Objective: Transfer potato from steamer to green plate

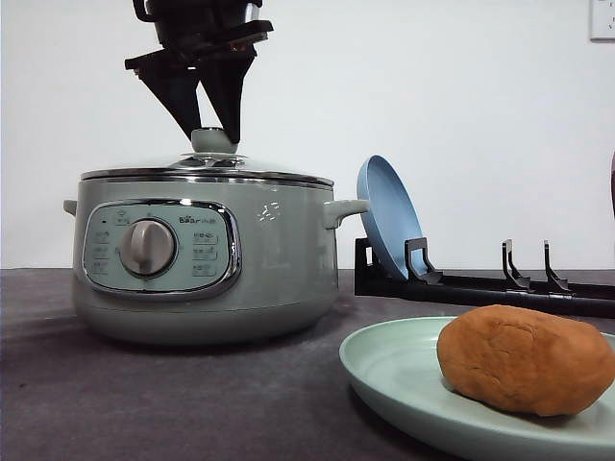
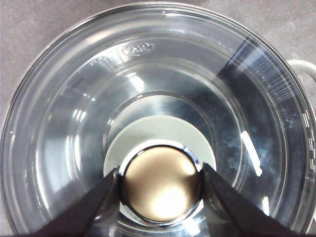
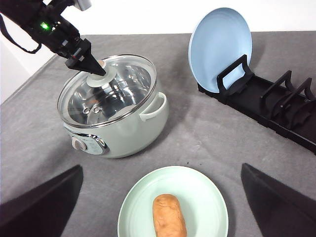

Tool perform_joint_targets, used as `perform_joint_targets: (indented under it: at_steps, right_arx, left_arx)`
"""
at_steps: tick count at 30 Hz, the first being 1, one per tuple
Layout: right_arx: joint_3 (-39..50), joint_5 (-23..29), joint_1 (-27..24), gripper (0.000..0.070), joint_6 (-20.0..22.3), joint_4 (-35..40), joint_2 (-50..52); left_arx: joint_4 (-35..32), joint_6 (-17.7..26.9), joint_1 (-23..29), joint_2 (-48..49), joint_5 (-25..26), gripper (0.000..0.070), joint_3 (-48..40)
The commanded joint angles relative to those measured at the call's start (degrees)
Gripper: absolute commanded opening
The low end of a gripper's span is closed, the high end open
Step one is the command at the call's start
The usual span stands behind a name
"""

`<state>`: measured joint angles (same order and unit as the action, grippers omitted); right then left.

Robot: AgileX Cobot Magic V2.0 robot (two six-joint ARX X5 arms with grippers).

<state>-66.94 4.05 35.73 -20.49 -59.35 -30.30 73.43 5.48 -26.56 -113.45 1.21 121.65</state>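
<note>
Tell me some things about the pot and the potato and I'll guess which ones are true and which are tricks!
1. The potato is lying on the green plate. True.
2. The steamer has no lid on it. False: the glass lid sits on top of it.
3. The left gripper has its jaws on either side of the lid's knob. True.
4. The blue plate lies flat on the table. False: it stands on edge in the black rack.
5. The right gripper is squeezing the potato. False: its jaws are wide open, well apart from the potato.
</note>
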Motion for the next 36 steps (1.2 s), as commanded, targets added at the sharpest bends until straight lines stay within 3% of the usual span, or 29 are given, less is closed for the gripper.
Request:
perform_joint_targets:
  at_steps: [1, 10, 13, 17, 19, 36]
  right_arx:
    - [-1.0, -0.2, 0.5, 0.0648, -0.5, 0.6, -0.3]
    - [-1.0, -0.1, 0.5, 0.0648, -0.5, 0.6, -0.3]
    - [-1.0, -0.2, 0.5, 0.0648, -0.5, 0.6, -0.3]
    - [-1.0, -0.2, 0.5, 0.0648, -0.5, 0.6, -0.3]
    - [-1.0, -0.2, 0.5, 0.0648, -0.5, 0.6, -0.3]
    - [-1.0, -2.7, 0.5, 0.0648, 4.1, -1.0, -0.3]
  left_arx:
    - [-0.2, 1.4, -0.5, -1.7, -0.2, 0.0, 2.0]
    - [0.7, 1.5, -0.6, -1.7, -0.1, 0.0018, 2.0]
    - [0.3, 0.8, -0.6, -1.6, -0.1, 0.0201, 2.0]
    - [0.2, -0.2, -0.6, -0.8, -0.1, 0.0587, 2.2]
    - [0.2, -0.7, -0.6, 0.4, -0.1, 0.07, 2.3]
    - [4.3, -3.0, -0.6, 24.7, -0.1, 0.07, -1.2]
